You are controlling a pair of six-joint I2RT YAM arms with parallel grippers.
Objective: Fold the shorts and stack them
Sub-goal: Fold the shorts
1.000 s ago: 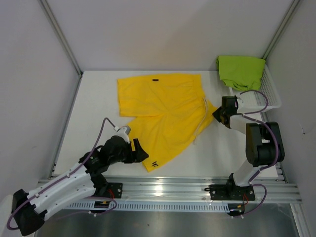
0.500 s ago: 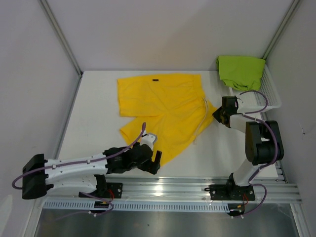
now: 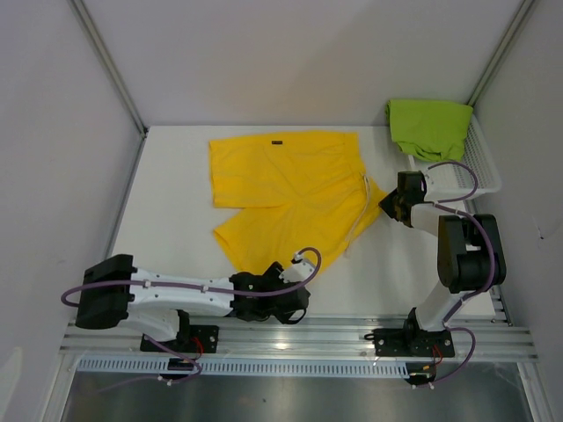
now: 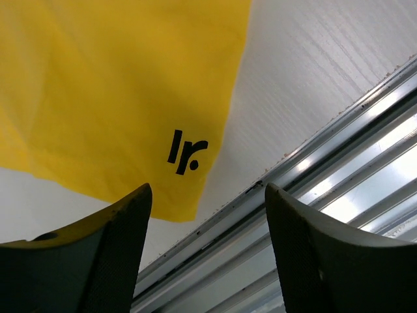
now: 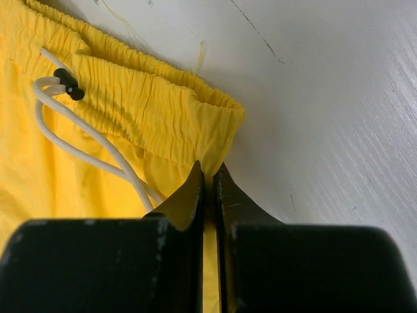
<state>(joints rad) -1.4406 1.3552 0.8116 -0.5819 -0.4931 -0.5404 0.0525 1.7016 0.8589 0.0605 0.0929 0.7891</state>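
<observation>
The yellow shorts (image 3: 290, 189) lie spread flat on the white table, with a white drawstring (image 3: 361, 211) at the right end. My right gripper (image 3: 388, 204) is shut on the waistband corner of the yellow shorts (image 5: 163, 111), and fabric runs between its fingertips (image 5: 210, 168). My left gripper (image 3: 295, 306) is low at the near table edge and open, holding nothing. Just ahead of the left gripper (image 4: 207, 189) lies the near leg's hem corner with its dark logo (image 4: 187, 153). The lime green shorts (image 3: 428, 126) lie bunched in the back right corner.
A white mesh basket (image 3: 482, 167) holds the green shorts at the back right. A metal rail (image 3: 352, 334) runs along the near table edge, close under the left gripper's fingers (image 4: 313, 261). Grey walls enclose the table on three sides.
My left arm has swung right along the near edge, from over the yellow leg hem to by its corner. The right gripper has stayed put on the waistband.
</observation>
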